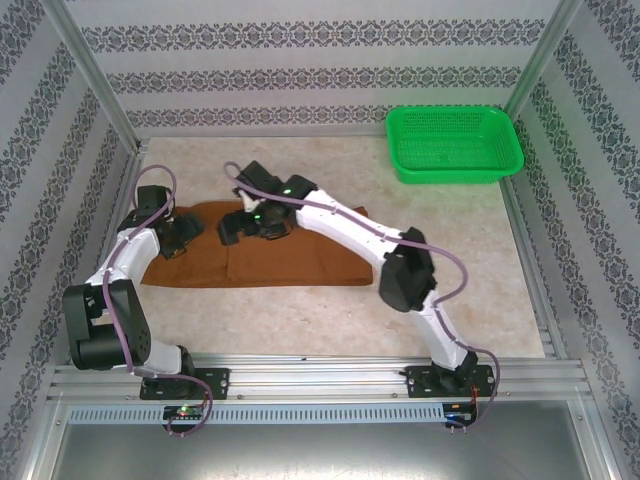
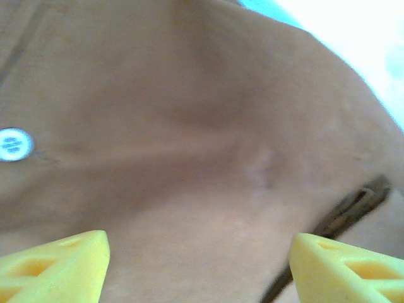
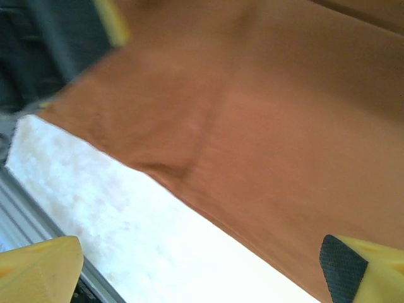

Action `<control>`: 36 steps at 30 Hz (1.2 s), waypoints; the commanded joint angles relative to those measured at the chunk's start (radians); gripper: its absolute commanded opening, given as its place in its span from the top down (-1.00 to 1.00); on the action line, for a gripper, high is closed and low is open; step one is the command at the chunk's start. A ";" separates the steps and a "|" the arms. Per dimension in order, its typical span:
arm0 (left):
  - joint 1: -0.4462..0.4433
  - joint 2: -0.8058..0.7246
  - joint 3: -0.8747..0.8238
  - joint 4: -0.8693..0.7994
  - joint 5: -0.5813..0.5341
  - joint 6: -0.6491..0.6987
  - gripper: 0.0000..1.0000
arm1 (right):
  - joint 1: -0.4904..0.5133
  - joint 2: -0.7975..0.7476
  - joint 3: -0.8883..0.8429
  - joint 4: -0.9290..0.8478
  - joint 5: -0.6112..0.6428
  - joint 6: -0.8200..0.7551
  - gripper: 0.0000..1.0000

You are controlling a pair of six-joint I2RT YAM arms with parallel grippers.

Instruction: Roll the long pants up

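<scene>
Both left pincer [image 1: 183, 236] and right pincer [image 1: 240, 228] partly hide long pants [image 1: 300, 262].

Beige table [image 1: 500, 260], long pants [image 1: 300, 262] spread flat, green basket [image 1: 455, 176] at far-right corner

Left arm [image 1: 122, 255]: white links with black joint housings.
Right arm [image 1: 345, 222]: the same white shells, and a big black elbow block [image 1: 405, 277].
Cables [image 1: 455, 268]: thin, purple-grey, in loops along each arm.
Bases [image 1: 178, 382]: black plates.
Left fingers [image 2: 57, 265]: yellow wedges with hollow cut-outs.
Right fingers [image 3: 41, 268]: yellow, one carries a black pad [image 3: 341, 265].
Lights [image 1: 286, 187]: small green dots near the right wrist.
</scene>
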 commanded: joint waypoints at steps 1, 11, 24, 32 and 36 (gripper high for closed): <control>-0.018 0.045 -0.012 0.123 0.175 0.023 -0.55 | -0.123 -0.194 -0.213 0.148 -0.032 0.071 -0.93; -0.098 0.177 -0.028 0.168 0.315 0.063 -0.68 | -0.265 -0.325 -0.514 0.264 -0.031 0.089 -0.91; -0.166 0.104 0.007 0.051 0.214 0.125 -0.60 | -0.303 -0.216 -0.571 0.303 -0.053 0.106 -0.87; -0.207 0.227 0.027 0.088 0.240 0.127 -0.56 | -0.313 -0.204 -0.593 0.322 -0.061 0.106 -0.86; -0.232 0.289 0.064 0.090 0.280 0.135 -0.54 | -0.323 -0.203 -0.606 0.325 -0.062 0.102 -0.86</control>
